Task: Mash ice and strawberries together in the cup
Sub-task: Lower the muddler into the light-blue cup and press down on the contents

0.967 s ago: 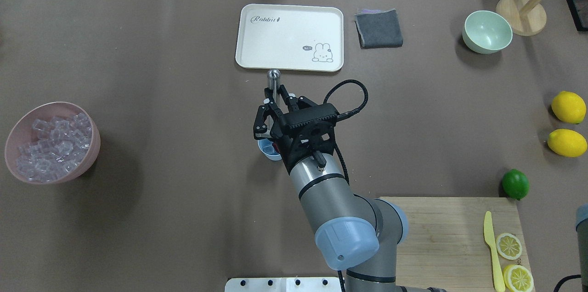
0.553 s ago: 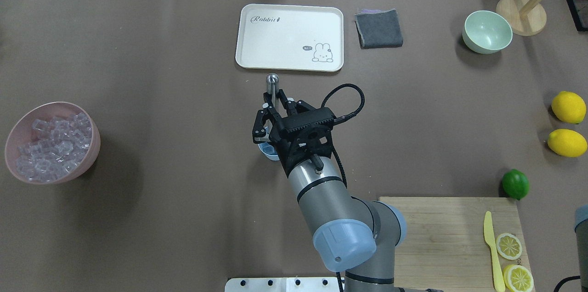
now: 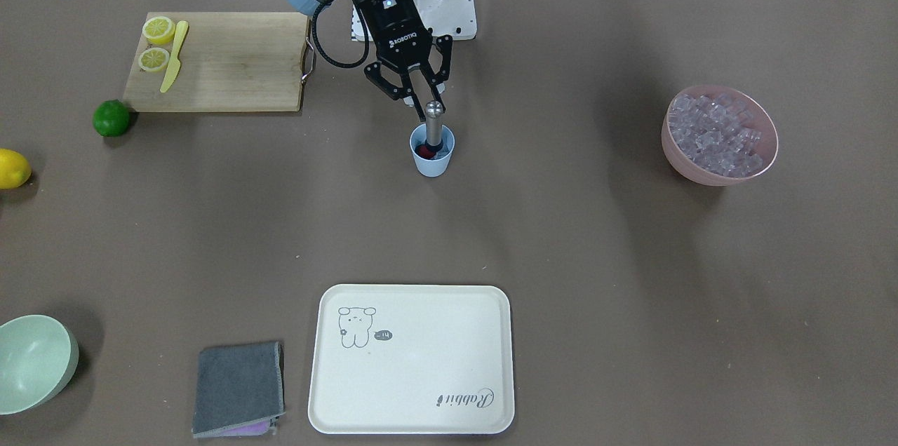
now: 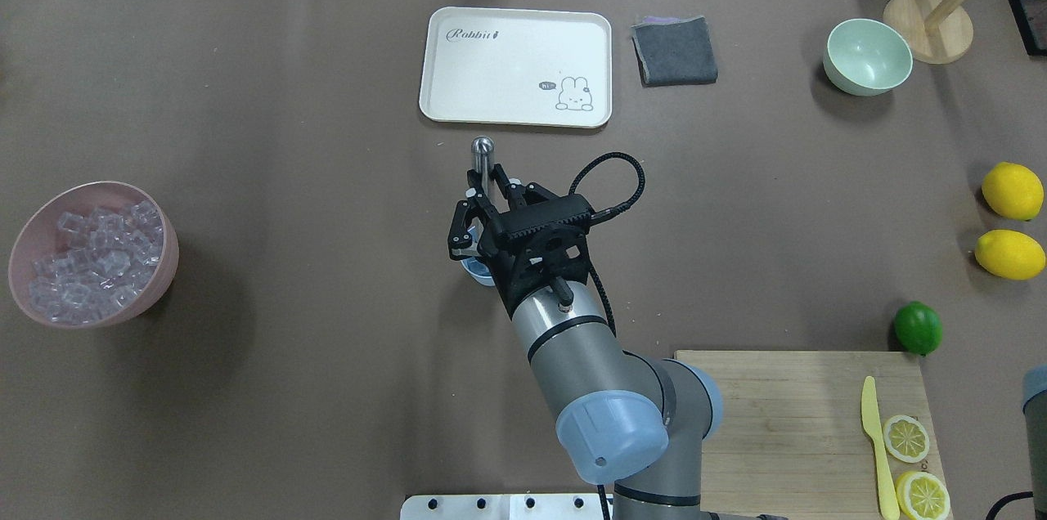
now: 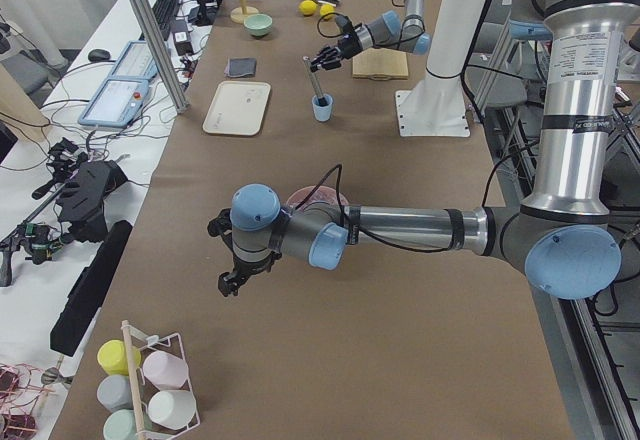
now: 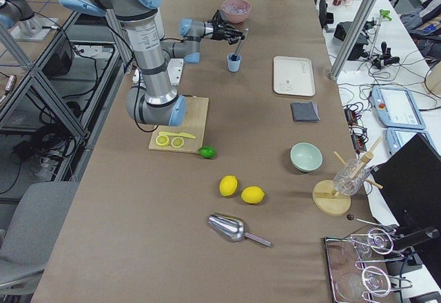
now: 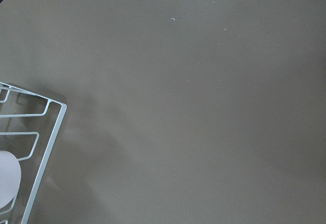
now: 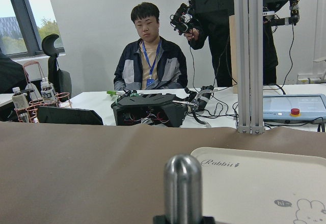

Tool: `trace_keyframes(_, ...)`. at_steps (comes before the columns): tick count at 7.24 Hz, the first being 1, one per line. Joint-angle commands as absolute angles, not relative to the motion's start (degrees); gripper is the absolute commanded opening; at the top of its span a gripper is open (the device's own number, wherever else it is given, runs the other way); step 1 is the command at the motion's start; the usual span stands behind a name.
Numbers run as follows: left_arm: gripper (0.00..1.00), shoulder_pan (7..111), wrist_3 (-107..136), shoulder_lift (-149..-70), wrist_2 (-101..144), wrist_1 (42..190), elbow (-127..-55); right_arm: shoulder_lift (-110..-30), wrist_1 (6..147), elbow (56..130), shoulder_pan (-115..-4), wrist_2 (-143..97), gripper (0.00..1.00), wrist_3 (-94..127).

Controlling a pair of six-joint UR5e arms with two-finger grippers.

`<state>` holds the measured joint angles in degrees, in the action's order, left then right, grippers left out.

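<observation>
While the ROBOTIQ-marked right gripper's (image 3: 424, 99) fingers clamp the muddler (image 3: 433, 129) in the cup (image 3: 431, 162), the "Rabbit" tray (image 3: 414, 376) lies apart

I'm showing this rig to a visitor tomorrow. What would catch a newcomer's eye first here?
Mid-table, the right arm's pincer grips a steel muddler standing in the small blue cup, with a red strawberry at its foot. Next, the pink bowl heaped with clear ice on the robot's left, and the lemon slices on the wooden board on its right.
</observation>
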<state>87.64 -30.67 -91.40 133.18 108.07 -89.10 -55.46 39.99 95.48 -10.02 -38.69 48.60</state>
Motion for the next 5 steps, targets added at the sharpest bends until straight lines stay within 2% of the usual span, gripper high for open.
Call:
trace_keyframes(1, 0.97, 87.6, -30.6, -91.4, 133.2, 108.4, -88.9, -55.5, 39.9, 95.2, -10.0, -38.8, 0.00, 48.7)
trace_keyframes(5, 0.97, 87.6, -30.5, -92.0, 133.2, 108.4, -88.9, -55.3, 40.0, 98.3, -13.5, -42.0, 0.00, 47.4)
